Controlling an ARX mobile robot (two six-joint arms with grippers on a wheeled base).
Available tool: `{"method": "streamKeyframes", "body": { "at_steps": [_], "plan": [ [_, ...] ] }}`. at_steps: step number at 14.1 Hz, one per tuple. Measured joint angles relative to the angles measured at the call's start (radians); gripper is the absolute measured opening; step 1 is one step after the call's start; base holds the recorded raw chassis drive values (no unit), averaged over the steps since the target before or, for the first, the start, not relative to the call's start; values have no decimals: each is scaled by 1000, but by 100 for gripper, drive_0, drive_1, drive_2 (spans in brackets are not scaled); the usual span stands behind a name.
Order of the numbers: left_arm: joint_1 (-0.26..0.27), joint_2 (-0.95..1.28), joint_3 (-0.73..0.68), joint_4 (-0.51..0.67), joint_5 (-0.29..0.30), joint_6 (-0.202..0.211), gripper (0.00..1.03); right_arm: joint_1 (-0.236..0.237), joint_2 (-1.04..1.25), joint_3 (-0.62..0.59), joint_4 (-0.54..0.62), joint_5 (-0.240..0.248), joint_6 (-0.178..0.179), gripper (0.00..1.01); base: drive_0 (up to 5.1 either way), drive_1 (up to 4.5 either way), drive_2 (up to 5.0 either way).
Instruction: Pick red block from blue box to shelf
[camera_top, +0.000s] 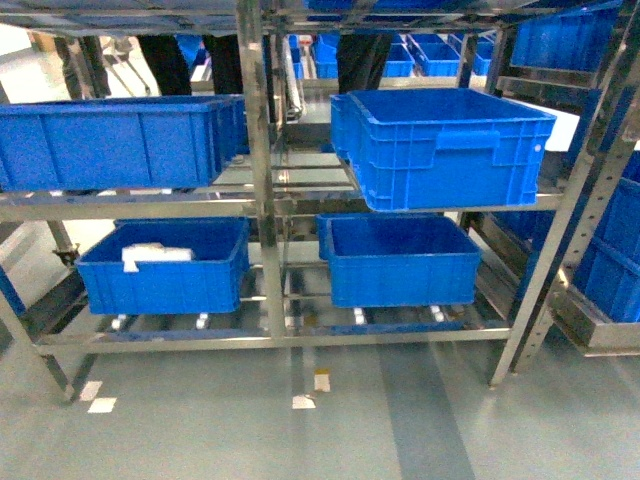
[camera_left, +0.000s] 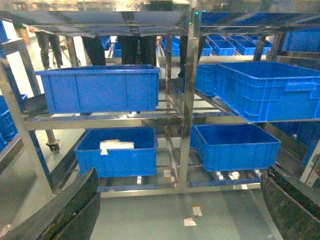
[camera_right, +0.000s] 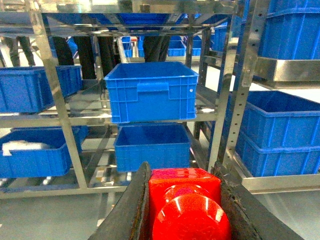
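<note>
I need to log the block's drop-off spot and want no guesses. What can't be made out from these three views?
- Red block: right wrist view only, between the right gripper's fingers; bottom edge cuts it off.
- Blue box: several in every view.
- Left gripper: only finger edges at the left wrist view's lower corners.
- White item in the lower left crate: too blurred to identify.
- Shelf: top cropped in every view.
</note>
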Motion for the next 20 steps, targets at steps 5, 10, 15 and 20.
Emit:
{"method": "streamKeyframes", "body": {
  "at_steps": [5,10,15,20],
  "plan": [
    [0,0,0,0,-1,0,98,0,0,0,3,0,0,28,7,387,-373],
    [0,0,0,0,0,0,98,0,0,0,0,0,0,28,-6,375,-386],
    [0,0,0,0,-1,0,98,0,0,0,0,0,0,28,-1,382,-384],
    [0,0,0,-1,-1,0,98,0,0,0,0,0,0,28,8,398,-382]
  ]
}}
